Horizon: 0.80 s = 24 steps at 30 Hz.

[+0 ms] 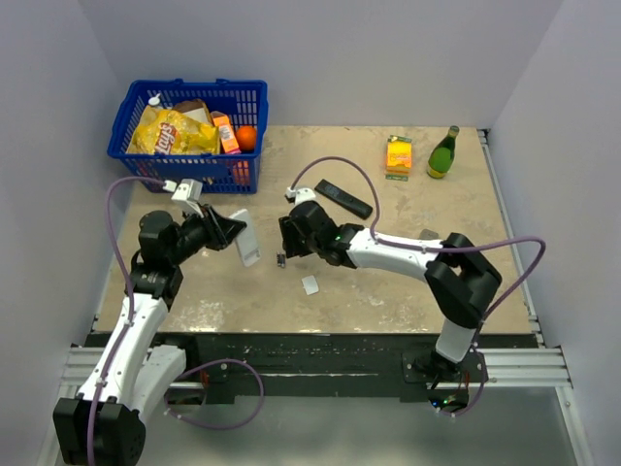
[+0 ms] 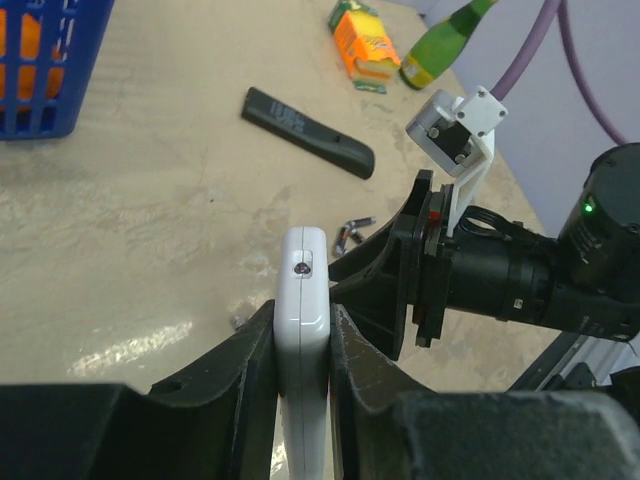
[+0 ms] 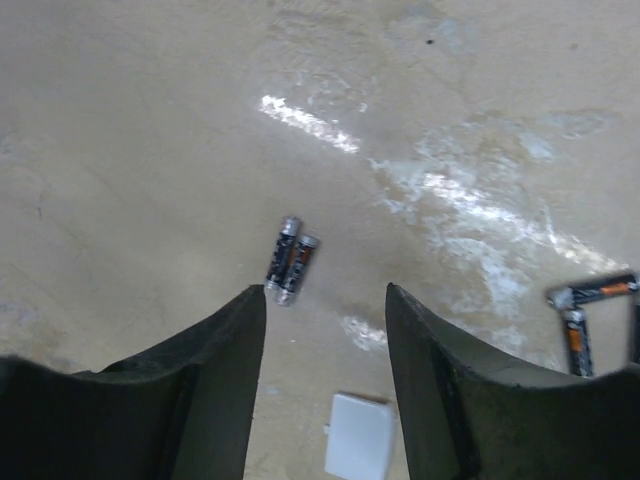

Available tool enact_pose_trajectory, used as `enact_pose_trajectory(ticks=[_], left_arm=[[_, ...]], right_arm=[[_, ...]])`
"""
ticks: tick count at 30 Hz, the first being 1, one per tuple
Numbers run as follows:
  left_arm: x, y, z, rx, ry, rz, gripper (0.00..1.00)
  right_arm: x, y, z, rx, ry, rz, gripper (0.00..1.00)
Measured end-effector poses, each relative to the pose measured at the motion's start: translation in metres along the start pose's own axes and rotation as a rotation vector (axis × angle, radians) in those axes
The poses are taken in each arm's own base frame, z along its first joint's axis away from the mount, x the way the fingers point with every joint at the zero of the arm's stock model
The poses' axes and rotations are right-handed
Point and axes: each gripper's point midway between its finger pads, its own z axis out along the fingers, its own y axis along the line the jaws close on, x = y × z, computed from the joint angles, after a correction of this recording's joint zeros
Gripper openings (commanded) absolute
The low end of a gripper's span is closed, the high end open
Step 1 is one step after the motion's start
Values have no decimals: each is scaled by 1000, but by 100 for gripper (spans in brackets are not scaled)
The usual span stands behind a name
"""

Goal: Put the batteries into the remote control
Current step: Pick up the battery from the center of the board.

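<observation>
Two small dark grey batteries with silvery ends (image 3: 290, 262) lie side by side, touching, on the mottled beige bench (image 3: 150, 120). They are just ahead of my right pincer (image 3: 325, 300), whose jaws stand apart with nothing between them. Another pair of batteries (image 3: 592, 293) lies at that view's right edge. A small white rectangular cover (image 3: 360, 437) rests below the gap. My left pincer (image 2: 303, 318) is clenched on the slim white plastic remote control (image 2: 303, 270), held edge-on. A long black remote (image 2: 308, 130) lies well apart behind.
</observation>
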Motion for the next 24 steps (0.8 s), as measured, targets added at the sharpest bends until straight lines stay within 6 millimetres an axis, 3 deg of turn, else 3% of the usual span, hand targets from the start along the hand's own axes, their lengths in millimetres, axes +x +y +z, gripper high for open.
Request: enact_pose_trajectory(ticks=[8, 15, 24], left_arm=[[12, 21, -4, -111, 45, 4, 0], [14, 30, -5, -155, 51, 15, 0], [15, 31, -6, -165, 54, 12, 0]], right_arm=[[13, 39, 28, -57, 64, -50, 42], [23, 44, 44, -55, 113, -63, 38], [26, 48, 48, -53, 125, -69, 36]])
